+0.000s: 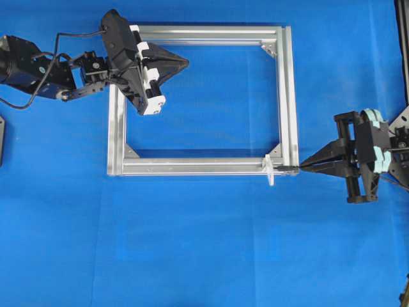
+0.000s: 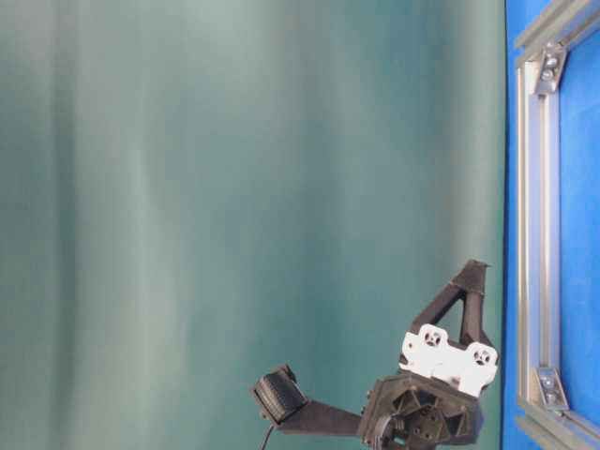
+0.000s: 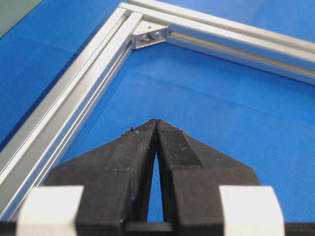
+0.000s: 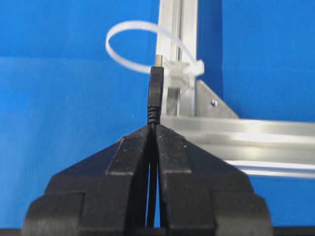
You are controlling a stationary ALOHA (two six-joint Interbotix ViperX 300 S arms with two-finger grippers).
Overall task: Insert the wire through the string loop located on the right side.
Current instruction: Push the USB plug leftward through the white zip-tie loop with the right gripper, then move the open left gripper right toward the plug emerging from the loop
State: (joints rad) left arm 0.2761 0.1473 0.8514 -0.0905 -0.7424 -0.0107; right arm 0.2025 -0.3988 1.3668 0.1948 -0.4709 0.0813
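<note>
The right gripper (image 4: 154,129) has its jaws pinched tight on the wire (image 4: 155,96), whose dark plug end pokes out past the fingertips and points at the string loop (image 4: 129,45). That white loop stands off the silver frame (image 1: 291,96) near its lower right corner, and the plug tip sits just short of it; whether it touches is hard to judge from here. The left gripper (image 3: 156,127) hangs over the blue mat (image 1: 204,249) inside the frame's upper left corner, jaws pressed together, empty.
</note>
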